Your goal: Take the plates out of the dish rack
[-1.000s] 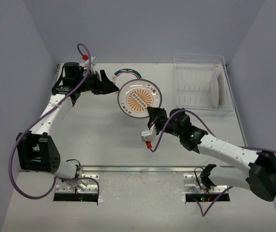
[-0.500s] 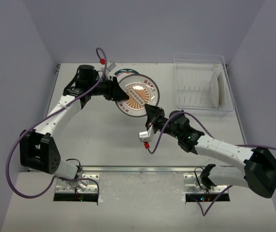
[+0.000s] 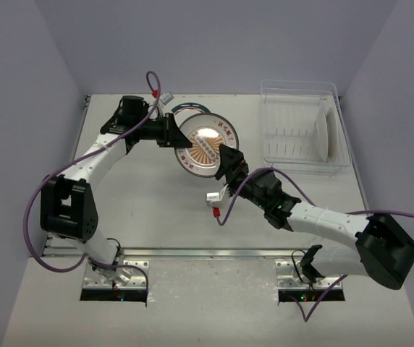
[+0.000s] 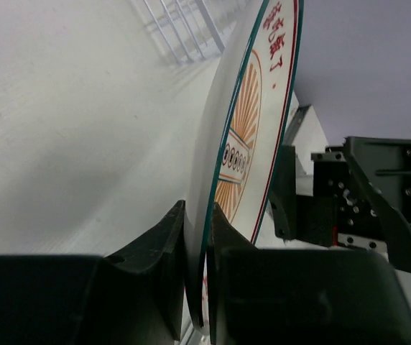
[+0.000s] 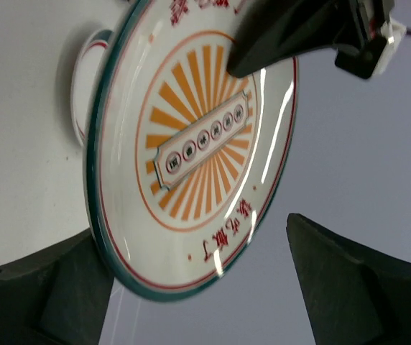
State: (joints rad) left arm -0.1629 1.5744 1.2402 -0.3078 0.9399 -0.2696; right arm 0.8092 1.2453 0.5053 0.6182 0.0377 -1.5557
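**My left gripper [image 3: 180,139] is clamping the glossy white round sunburst plate [image 3: 207,144]; my right gripper [image 3: 227,160] is standing wide**

I am holding the sunburst plate [image 4: 245,144] up off the pale grey table [image 3: 142,210], near the middle of its far half. It is tilted, with its face of orange rays and its green-and-red rim turned toward my right arm. My left gripper [image 4: 198,215] is pinching the plate's left edge: in the left wrist view one dark finger [image 4: 164,251] is pressing on the back and the other on the face, with the rim running straight between them.

My right gripper [image 5: 198,266] is sitting at the plate's opposite, nearer edge with its jaws spread far apart. The plate [image 5: 191,165] is filling the space above them. I cannot tell whether either right finger [image 5: 47,287] is touching the rim.

Behind the held plate, a second white round plate with a coloured rim [image 3: 192,107] is lying flat on the table. Well to the right, the rectangular clear plastic dish rack [image 3: 301,94] is resting at the table's far right corner. Two plain white plates are standing on edge among the tines at its right end.
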